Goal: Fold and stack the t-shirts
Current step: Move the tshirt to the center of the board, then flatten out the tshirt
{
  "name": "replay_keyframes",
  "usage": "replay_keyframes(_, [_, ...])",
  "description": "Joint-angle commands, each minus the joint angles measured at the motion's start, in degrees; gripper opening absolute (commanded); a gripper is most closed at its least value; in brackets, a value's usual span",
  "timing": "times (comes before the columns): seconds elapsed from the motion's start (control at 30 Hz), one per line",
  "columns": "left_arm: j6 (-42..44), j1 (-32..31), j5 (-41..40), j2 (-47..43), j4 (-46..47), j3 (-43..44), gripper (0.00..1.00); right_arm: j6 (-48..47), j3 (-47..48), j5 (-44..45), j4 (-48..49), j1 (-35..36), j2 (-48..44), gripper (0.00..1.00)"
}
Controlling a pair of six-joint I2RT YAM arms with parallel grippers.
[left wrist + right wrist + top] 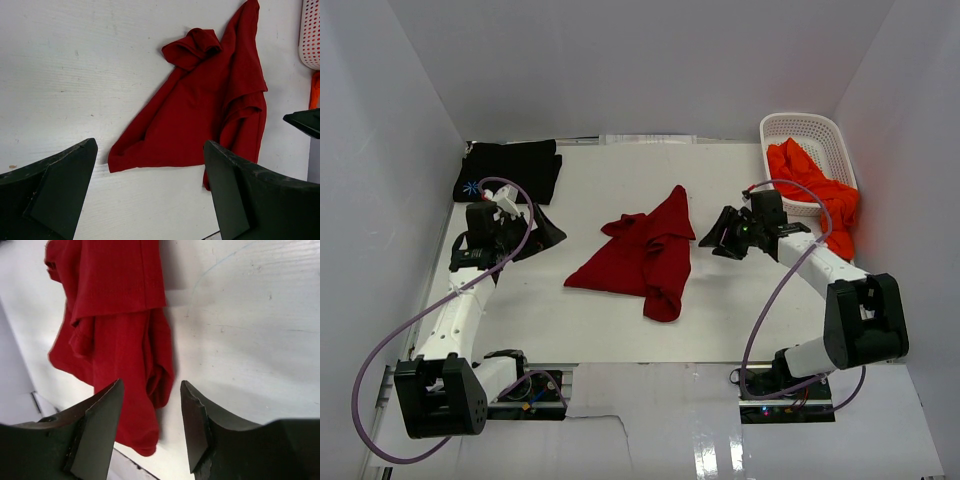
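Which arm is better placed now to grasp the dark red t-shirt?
Probably right. The right gripper is open, close beside the dark red t-shirt; the left gripper, also open, stands farther off.

A crumpled dark red t-shirt fills mid-table, with bare surface beyond it and in front. The left gripper, fingers spread, has open table toward the shirt. The right gripper, fingers apart, sits just beside it. A black t-shirt blocks the far left corner. A white basket and a spilling orange-red t-shirt block the far right.
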Motion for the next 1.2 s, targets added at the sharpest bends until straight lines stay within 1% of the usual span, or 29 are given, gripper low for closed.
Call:
replay_keyframes(0.0, [0.8,-0.4,0.4,-1.3,0.9,1.1,0.98,12.5,-4.2,-7.9,17.3,-1.5,0.2,0.55])
replay_keyframes(0.07, [0.9,-0.4,0.5,-1.4,0.9,1.1,0.98,16.7,-7.8,-10.8,23.6,-1.9,1.1,0.54])
replay_keyframes(0.1, [0.9,-0.4,0.3,-1.4,0.9,1.1,0.98,20.7,-8.8,-11.4,26.6,-2.0,2.1,0.53])
replay_keyframes(0.13, [0.9,-0.4,0.4,-1.4,0.9,1.1,0.98,22.7,-10.6,-11.8,31.5,-2.0,2.7,0.53])
replay_keyframes(0.2, [0.9,-0.5,0.4,-1.3,0.8,1.1,0.98,27.0,-11.6,-12.2,35.1,-2.0,4.8,0.53])
replay_keyframes(0.27, [1.0,-0.5,0.3,-1.3,0.9,1.1,0.98,29.4,-13.0,-12.5,40.7,-2.0,6.0,0.53])
replay_keyframes(0.33, [1.0,-0.5,0.3,-1.3,0.9,1.1,0.98,31.0,-13.7,-11.3,43.0,-2.0,7.3,0.53])
replay_keyframes(0.47, [1.0,-0.5,0.2,-1.3,0.8,1.1,0.98,30.6,-12.9,-7.9,42.5,-2.0,8.4,0.56])
replay_keyframes(0.63, [1.1,-0.5,0.1,-1.3,0.8,1.1,0.98,30.7,-11.5,-6.7,43.0,-2.0,11.3,0.57])
replay_keyframes(0.77, [1.1,-0.5,0.0,-1.3,0.9,1.2,0.98,29.5,-9.3,-5.9,38.0,-1.9,13.3,0.57])
replay_keyframes(1.0, [1.1,-0.5,-0.5,-1.6,0.8,1.1,0.98,28.3,-8.5,-3.1,38.0,-1.8,13.9,0.59])
replay_keyframes(1.07, [1.1,-0.5,-0.4,-1.6,0.9,1.1,0.98,28.1,-7.5,-2.9,37.8,-1.9,15.7,0.58])
replay_keyframes(1.17, [1.1,-0.6,-0.4,-1.5,0.8,1.1,0.98,27.4,-5.6,-2.5,37.6,-1.7,18.9,0.50])
